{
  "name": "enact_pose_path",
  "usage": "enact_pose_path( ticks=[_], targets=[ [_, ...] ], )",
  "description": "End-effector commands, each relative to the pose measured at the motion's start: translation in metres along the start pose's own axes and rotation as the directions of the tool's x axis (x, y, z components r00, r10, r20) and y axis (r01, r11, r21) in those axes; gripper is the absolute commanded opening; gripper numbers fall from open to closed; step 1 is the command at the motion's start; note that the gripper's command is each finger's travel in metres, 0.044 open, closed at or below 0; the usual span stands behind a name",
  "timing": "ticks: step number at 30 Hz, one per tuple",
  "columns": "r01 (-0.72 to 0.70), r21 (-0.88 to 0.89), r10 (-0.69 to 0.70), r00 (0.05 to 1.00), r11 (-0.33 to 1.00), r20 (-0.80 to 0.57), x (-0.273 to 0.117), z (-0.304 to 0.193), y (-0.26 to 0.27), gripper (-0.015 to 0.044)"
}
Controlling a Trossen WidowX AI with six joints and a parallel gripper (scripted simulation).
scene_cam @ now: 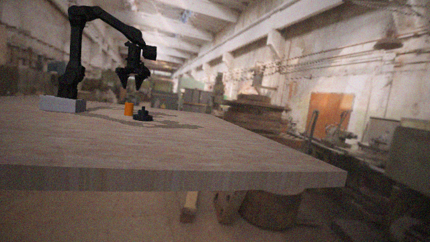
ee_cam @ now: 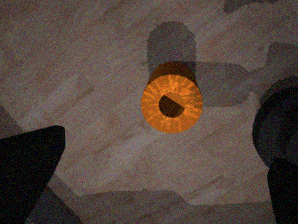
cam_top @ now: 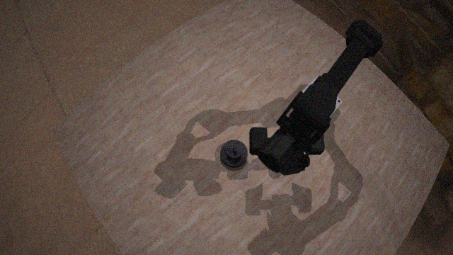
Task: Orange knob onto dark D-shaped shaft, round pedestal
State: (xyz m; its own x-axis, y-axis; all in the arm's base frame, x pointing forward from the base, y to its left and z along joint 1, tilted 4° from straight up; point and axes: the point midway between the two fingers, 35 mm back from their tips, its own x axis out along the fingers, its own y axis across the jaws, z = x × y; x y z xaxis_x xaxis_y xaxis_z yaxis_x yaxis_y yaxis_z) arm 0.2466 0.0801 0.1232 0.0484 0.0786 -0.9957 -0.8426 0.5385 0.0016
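The orange knob (scene_cam: 128, 109) (ee_cam: 171, 125) stands upright on the table, left of the pedestal in the exterior view; the arm hides it in the top view. In the wrist view its dark hole shows a straight edge slanting down to the right on the upper-right side. The dark round pedestal (cam_top: 224, 160) (scene_cam: 142, 117) (ee_cam: 274, 127) carries the bare upright shaft (cam_top: 233, 151) (scene_cam: 143, 108). The shaft's flat side cannot be made out. My gripper (scene_cam: 131, 89) (ee_cam: 170, 155) is open and empty, pointing down well above the knob. In the wrist view the knob lies between and beyond the fingertips.
The arm's pale base block (scene_cam: 62, 104) sits on the wooden table (cam_top: 141, 106) (scene_cam: 168, 144), left of the knob in the exterior view. The pedestal stands close beside the knob, near the right finger in the wrist view. Arm shadows fall around both.
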Motion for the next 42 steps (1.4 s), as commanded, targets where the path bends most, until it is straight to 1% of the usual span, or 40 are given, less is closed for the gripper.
enact_pose_path(
  ticks=[1, 3, 5, 15, 17, 20, 25, 28, 42],
  targets=[
    [0.003, 0.395, 0.0, 1.0, 0.919, -0.006, 0.0, -0.001, 0.0, 0.044],
    [0.004, 0.556, 0.0, 1.0, 0.831, -0.006, 0.0, -0.001, 0.0, 0.044],
    [0.004, 0.61, 0.0, 1.0, 0.792, -0.006, 0.0, -0.001, 0.0, 0.044],
    [0.004, 0.61, 0.0, 1.0, 0.792, -0.006, 0.0, -0.001, 0.0, 0.044],
    [0.004, 0.614, 0.0, 1.0, 0.789, -0.006, 0.008, -0.001, 0.0, 0.044],
    [0.004, 0.629, 0.0, 1.0, 0.777, -0.006, 0.033, -0.001, 0.0, 0.044],
    [0.004, 0.63, 0.0, 1.0, 0.776, -0.006, 0.036, -0.001, 0.0, 0.044],
    [0.004, 0.63, 0.0, 1.0, 0.776, -0.006, 0.049, -0.001, 0.0, 0.044],
    [0.004, 0.628, 0.0, 1.0, 0.778, -0.007, 0.066, 0.0, -0.001, 0.044]
  ],
)
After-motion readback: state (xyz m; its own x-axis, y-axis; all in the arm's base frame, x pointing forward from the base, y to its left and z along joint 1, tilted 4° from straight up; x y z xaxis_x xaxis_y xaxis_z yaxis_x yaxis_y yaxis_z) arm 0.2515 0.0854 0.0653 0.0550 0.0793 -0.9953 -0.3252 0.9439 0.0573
